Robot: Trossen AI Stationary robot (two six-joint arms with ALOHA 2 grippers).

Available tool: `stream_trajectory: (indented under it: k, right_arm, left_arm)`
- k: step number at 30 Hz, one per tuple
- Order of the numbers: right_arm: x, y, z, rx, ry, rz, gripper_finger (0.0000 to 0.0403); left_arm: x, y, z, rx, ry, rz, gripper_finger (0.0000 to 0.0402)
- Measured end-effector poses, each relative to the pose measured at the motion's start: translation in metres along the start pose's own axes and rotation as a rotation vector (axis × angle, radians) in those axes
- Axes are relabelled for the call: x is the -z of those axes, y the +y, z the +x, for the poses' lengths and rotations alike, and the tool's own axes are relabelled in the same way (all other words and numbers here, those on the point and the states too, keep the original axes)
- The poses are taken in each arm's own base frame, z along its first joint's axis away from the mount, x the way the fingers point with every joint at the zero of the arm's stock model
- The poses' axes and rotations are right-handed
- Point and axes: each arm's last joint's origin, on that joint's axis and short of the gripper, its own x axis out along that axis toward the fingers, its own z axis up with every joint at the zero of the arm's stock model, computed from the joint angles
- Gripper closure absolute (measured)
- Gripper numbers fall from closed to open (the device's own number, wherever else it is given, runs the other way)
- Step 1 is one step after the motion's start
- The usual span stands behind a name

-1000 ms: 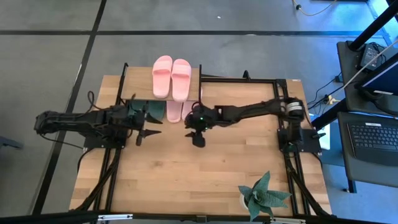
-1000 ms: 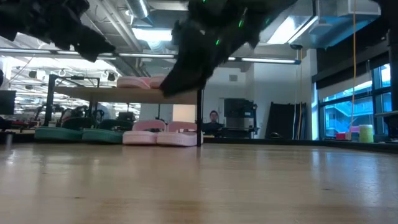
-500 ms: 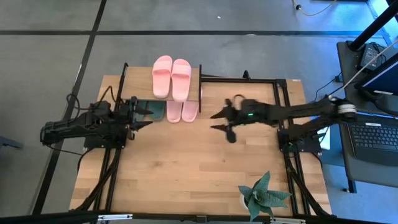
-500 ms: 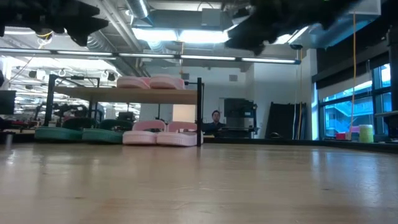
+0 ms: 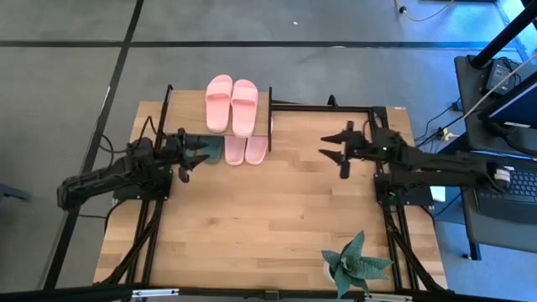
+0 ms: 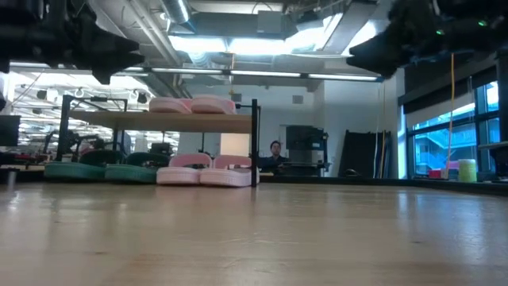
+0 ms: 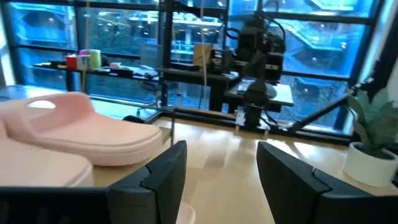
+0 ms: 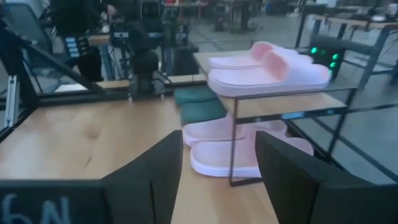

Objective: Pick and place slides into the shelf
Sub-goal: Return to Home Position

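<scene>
The shelf (image 5: 186, 119) stands at the table's (image 5: 252, 226) back edge, left of centre, and all 3 pairs are in it. The top pink slides (image 5: 231, 103) lie side by side on its plank. From above, the lower pink slides (image 5: 246, 151) show only their ends poking out from under the plank, and the green slides (image 5: 215, 151) beside them are mostly hidden by the plank and the left gripper (image 5: 195, 155). The level view shows them better: green slides (image 6: 99, 170) and lower pink slides (image 6: 205, 173) sit in 1 row on the table under the shelf (image 6: 159, 121), with the top pink slides (image 6: 190, 104) above. The left gripper hangs in the air just in front of the shelf, its fingers (image 7: 163, 174) spread apart with nothing between them. The right gripper (image 5: 334, 155) is over the table's right half, well apart from the shelf, its fingers (image 8: 146, 180) also parted and empty. In the level view both grippers are dark shapes cut off by the top edge. The plant (image 5: 357, 264) at the front right is wholly in view from above. A person (image 6: 275, 151) far behind the table is too small to make out.
</scene>
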Motion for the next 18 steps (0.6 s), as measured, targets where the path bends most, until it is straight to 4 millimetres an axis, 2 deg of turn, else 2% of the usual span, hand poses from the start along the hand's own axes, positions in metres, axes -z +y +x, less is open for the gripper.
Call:
stream_trajectory:
  k: [5,13,18]
  right_arm:
    - [0.016,-0.003,-0.024,-0.005,-0.062,0.024,0.0201]
    - [0.042,0.001,-0.049,-0.028,-0.135,0.075,0.0201]
    - [0.046,0.002,-0.062,-0.034,-0.228,0.079,0.0201]
  left_arm:
    - [0.011,0.005,0.001,-0.035,0.009,-0.03,0.0216]
    - [0.03,0.014,0.0,-0.123,0.031,-0.08,0.0216]
    - [0.034,0.021,-0.002,-0.202,0.014,-0.097,0.0216]
